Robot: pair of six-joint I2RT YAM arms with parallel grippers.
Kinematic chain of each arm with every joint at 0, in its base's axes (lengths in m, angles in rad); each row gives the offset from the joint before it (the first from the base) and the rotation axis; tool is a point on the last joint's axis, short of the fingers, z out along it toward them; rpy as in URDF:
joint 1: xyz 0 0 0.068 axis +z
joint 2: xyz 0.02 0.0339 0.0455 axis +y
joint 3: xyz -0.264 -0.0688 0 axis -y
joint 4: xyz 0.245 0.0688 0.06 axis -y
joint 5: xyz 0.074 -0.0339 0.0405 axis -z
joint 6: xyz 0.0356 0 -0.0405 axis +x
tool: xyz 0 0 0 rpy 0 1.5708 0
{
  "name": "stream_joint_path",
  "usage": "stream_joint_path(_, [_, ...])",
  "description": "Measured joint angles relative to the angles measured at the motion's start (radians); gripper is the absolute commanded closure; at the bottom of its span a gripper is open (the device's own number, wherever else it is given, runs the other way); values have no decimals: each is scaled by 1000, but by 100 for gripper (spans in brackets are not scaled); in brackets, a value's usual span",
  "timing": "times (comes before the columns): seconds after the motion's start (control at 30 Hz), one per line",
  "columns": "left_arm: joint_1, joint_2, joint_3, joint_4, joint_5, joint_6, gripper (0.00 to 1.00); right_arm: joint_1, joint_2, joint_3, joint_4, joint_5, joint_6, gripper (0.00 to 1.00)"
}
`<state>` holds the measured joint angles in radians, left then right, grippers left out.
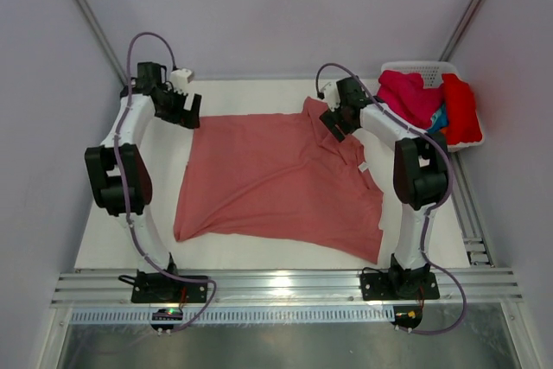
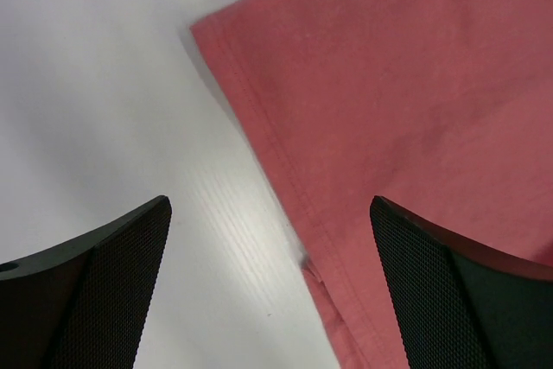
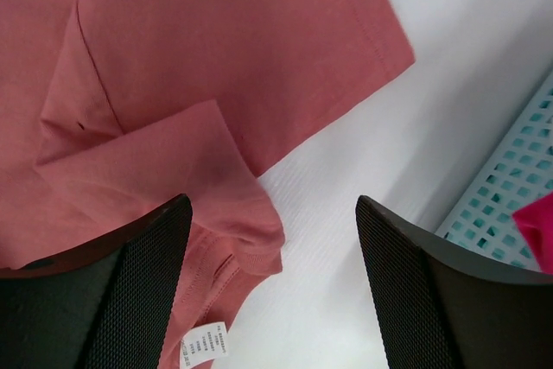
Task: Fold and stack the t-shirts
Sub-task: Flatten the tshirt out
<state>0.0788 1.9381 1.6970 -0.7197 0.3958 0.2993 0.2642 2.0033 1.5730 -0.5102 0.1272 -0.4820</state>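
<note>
A salmon t-shirt (image 1: 276, 179) lies spread on the white table (image 1: 112, 231), with its right side rumpled. My left gripper (image 1: 186, 110) hovers at the shirt's far left corner. In the left wrist view the left gripper (image 2: 270, 205) is open, with the shirt's hem (image 2: 285, 170) running between its fingers. My right gripper (image 1: 333, 123) is over the far right sleeve. In the right wrist view the right gripper (image 3: 272, 205) is open, and a folded lump of the salmon shirt (image 3: 216, 41) with its white label (image 3: 206, 345) lies beside the left finger. More t-shirts, magenta (image 1: 406, 97), red (image 1: 460, 110) and blue (image 1: 439, 118), fill the basket.
A white plastic basket (image 1: 432, 68) stands at the far right corner of the table; its lattice wall (image 3: 510, 187) shows close to my right gripper. Aluminium rails (image 1: 285, 287) run along the near edge, and grey enclosure walls stand on three sides.
</note>
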Motion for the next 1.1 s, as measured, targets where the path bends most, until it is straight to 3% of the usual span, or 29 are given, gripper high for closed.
stream_joint_path(0.17, [-62,105,88,-50,-145,125,1,0,6,-41,3,2,-43,19])
stream_joint_path(0.33, [-79,359,521,-179,-142,100,1,0,60,35,20,66,-54,16])
stream_joint_path(0.43, [-79,444,659,-225,-135,63,1,0,117,128,23,98,-54,16])
stream_joint_path(0.7, [-138,476,656,-311,-173,33,1,-10,233,336,43,169,-77,16])
stream_joint_path(1.1, [-268,476,615,-329,-239,26,1,-29,305,353,29,185,-44,15])
